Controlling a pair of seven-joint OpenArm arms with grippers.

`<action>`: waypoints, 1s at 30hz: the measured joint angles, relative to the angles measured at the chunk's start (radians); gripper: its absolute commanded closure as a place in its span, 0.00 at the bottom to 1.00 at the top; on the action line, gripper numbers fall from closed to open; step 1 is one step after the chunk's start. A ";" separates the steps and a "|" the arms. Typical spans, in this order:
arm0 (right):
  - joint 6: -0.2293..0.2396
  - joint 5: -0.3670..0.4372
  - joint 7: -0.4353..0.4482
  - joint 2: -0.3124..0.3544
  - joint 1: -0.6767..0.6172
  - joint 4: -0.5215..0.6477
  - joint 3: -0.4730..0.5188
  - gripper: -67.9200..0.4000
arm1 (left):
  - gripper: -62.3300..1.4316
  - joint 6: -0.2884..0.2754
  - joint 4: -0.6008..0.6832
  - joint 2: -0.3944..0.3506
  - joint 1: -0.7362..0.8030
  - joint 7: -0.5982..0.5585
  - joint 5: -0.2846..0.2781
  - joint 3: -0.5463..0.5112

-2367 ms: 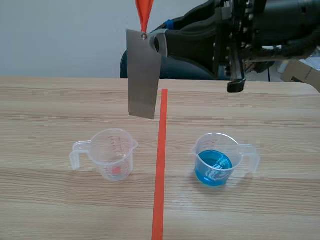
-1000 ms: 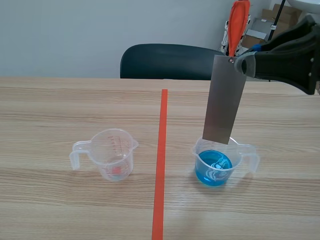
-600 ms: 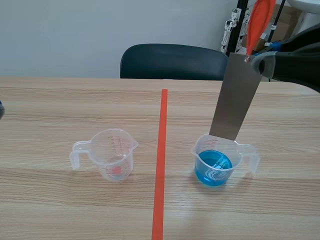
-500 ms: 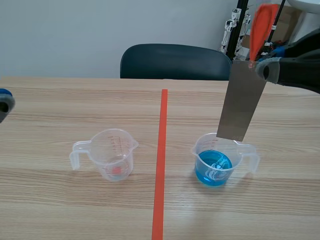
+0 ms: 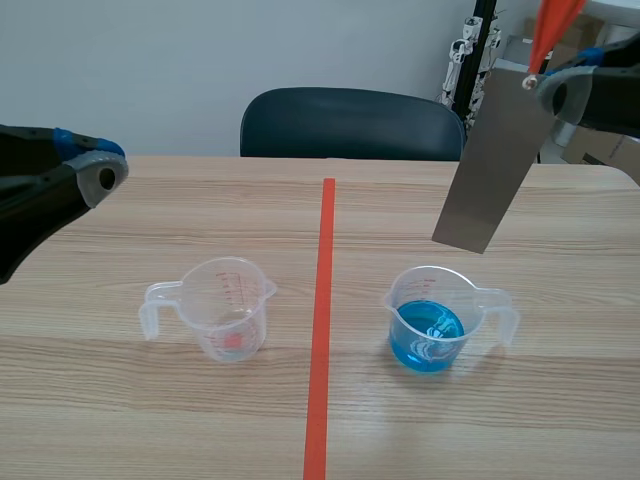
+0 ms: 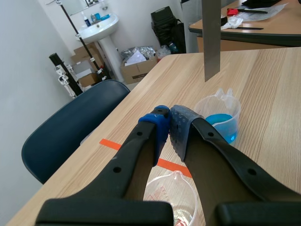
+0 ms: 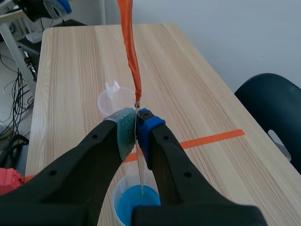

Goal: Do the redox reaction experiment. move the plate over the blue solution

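My right claw [image 7: 136, 123] is pinching the top edge of the grey metal plate [image 5: 492, 165], fingers closed tight on it. The plate is hanging tilted, above and slightly beyond the beaker of blue solution [image 5: 430, 325]. I am lining it up; next, I judge, comes centring it over the liquid.
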 measured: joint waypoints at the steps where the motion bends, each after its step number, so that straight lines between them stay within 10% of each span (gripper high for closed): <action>1: 0.000 0.011 0.000 0.005 0.001 0.000 0.000 0.99 | 0.91 -0.002 0.000 0.000 -0.022 0.021 0.000 0.019; 17: 0.000 0.225 -0.181 0.025 0.003 0.000 0.000 0.99 | 0.91 -0.023 0.000 0.022 -0.307 0.197 0.058 0.243; 30: 0.000 0.366 -0.345 0.025 0.003 0.029 0.000 0.99 | 0.91 -0.018 -0.041 0.243 -0.459 0.340 0.325 0.362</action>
